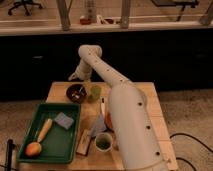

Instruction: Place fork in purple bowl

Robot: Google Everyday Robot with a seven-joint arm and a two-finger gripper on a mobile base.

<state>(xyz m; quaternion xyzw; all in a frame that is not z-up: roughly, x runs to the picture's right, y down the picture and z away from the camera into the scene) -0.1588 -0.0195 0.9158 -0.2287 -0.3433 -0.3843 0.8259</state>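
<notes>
A dim lab room with a dark cabinet front behind a wooden table: at the left sits 1 green tray, and past its far corner the gripper hangs over the table's back edge with its jaws spread wide and nothing between them. Just to the right of it and nearer the camera stands the purple bowl, and a thin pale streak lying inside it reads as the fork, resting on the bowl's floor rather than on the table. You can expect the fork to be light and stiff, a slim piece of metal that will not bend or break but will likely slip or swivel between 2 smooth fingers. If you must take hold of it again, close across the narrow handle near its middle, not the tines, and mind the bowl wall, which leaves little room to reach under it. So the fork lies below the gripper and slightly to its right, close by but apart from the fingers. Right again are 1 green cup, just beside the bowl, and the white arm running toward the camera.
</notes>
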